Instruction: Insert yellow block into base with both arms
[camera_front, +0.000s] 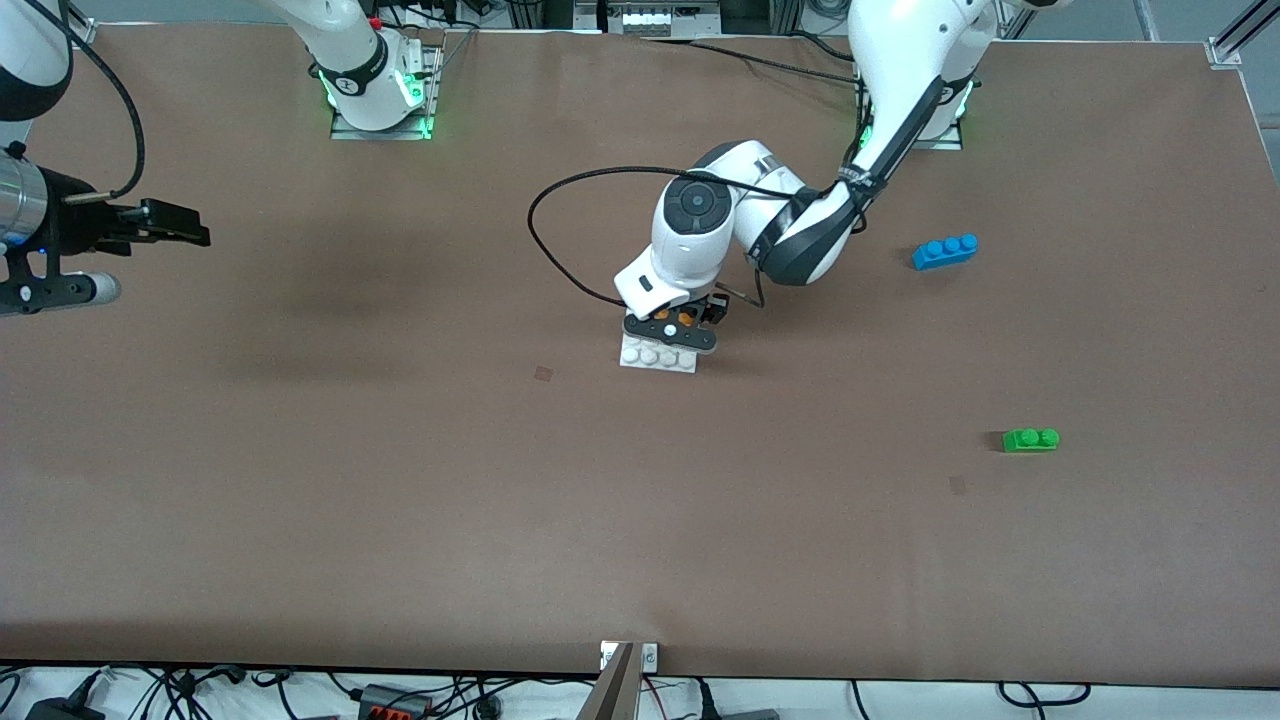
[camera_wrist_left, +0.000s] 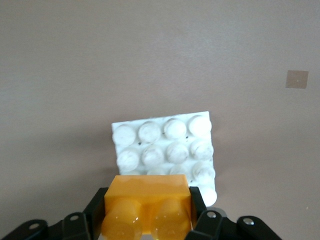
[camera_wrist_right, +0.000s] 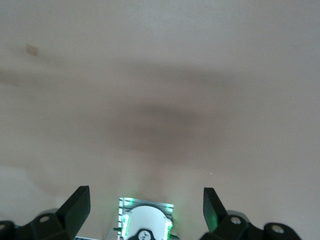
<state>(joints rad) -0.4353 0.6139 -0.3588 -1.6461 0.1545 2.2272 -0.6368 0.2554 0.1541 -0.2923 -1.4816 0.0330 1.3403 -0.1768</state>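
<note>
The yellow block (camera_wrist_left: 146, 200) sits between the fingers of my left gripper (camera_wrist_left: 146, 210), studs toward the camera. The gripper is shut on it. The white studded base (camera_wrist_left: 165, 145) lies flat on the table right under it. In the front view my left gripper (camera_front: 672, 325) hangs low over the base (camera_front: 657, 357), covering its rows farther from the front camera, and the yellow block (camera_front: 686, 318) shows as an orange spot. I cannot tell whether block and base touch. My right gripper (camera_front: 190, 225) waits open and empty, high over the right arm's end of the table; it also shows in the right wrist view (camera_wrist_right: 145, 195).
A blue three-stud brick (camera_front: 945, 250) and a green two-stud brick (camera_front: 1030, 439) lie toward the left arm's end of the table, the green one nearer the front camera. A black cable loops beside the left wrist. The right arm's base (camera_wrist_right: 146, 220) shows between its gripper's fingers in the right wrist view.
</note>
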